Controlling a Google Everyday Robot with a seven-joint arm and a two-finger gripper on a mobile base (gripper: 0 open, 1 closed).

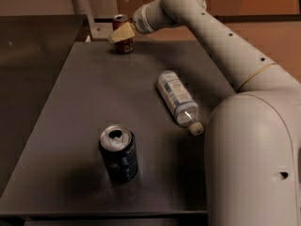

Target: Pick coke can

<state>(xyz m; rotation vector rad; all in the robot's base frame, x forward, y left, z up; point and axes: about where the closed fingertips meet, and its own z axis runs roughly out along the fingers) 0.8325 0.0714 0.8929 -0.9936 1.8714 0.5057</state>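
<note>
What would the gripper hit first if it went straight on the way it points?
Most likely the coke can. The gripper is at the far end of the table, open, and the can appears to stand between its fingers. Depth is unclear, but nothing else shows in that line.

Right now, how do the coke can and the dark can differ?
Colour: the coke can is red; the dark can is blue-black.
Place: the coke can stands at the far edge of the table; the dark can stands near the front edge.
Contact: the pincer is at the coke can, partly covering it; the dark can stands untouched.
Shared: both are upright, with silver tops.
</note>
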